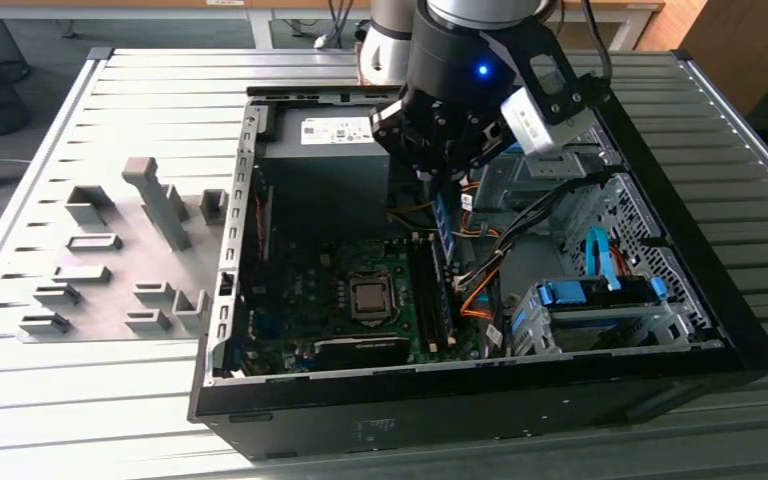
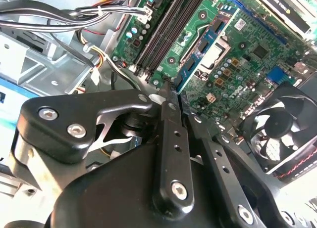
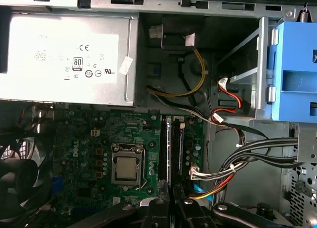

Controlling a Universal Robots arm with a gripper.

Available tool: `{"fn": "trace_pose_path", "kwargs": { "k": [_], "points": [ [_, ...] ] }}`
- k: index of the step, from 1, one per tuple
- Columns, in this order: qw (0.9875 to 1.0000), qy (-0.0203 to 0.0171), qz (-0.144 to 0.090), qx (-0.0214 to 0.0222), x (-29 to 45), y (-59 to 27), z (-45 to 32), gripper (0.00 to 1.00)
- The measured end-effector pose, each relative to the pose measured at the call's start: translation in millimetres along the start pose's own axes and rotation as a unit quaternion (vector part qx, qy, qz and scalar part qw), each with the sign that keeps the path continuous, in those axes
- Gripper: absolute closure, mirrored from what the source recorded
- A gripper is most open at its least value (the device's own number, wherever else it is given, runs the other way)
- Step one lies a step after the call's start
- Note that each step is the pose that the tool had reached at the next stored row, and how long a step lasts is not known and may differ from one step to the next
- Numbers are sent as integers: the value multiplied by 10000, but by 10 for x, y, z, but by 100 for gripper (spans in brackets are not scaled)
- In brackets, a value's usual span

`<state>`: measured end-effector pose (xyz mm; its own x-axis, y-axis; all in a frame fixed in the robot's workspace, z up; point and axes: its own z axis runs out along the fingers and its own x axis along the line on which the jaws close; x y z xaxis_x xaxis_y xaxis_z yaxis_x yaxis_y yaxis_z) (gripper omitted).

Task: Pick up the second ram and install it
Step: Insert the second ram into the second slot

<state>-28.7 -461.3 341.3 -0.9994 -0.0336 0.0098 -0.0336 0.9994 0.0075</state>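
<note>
Starting at the exterior view's left, you are looking at a set of grey holder blocks [image 1: 131, 250] sitting on the slatted metal surface [image 1: 37, 400], just beside the open computer case [image 1: 491, 400]. Moving right into the case, the motherboard [image 1: 344, 300] is lying flat on its floor with the processor socket [image 1: 371, 297] near its middle, and the memory slots [image 1: 427, 295] are running alongside that socket on the side toward the exterior view's right. Above those slots your hand [image 1: 444, 180] is hanging from the arm, its fingers pressed against the two faces of the second ram [image 1: 444, 220], which is hanging edge-down as a thin blue strip over the slots, and you cannot tell from here whether its lower edge is touching them. In the second wrist view the black fingers [image 2: 171, 134] are pinching the stick [image 2: 198, 55], whose chips are visible on its flat face. Farther toward the exterior view's right, bundled cables [image 1: 484, 290] are lying beside the slots, and the blue drive-bay clips [image 1: 598, 290] are sitting on the metal cage [image 1: 598, 325].
</note>
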Motion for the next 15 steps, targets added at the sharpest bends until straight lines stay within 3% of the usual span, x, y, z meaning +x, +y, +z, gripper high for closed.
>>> {"fn": "trace_pose_path", "kwargs": {
  "k": [15],
  "points": [
    [10000,-1,0,-4,0,-1,12,86]
  ]
}}
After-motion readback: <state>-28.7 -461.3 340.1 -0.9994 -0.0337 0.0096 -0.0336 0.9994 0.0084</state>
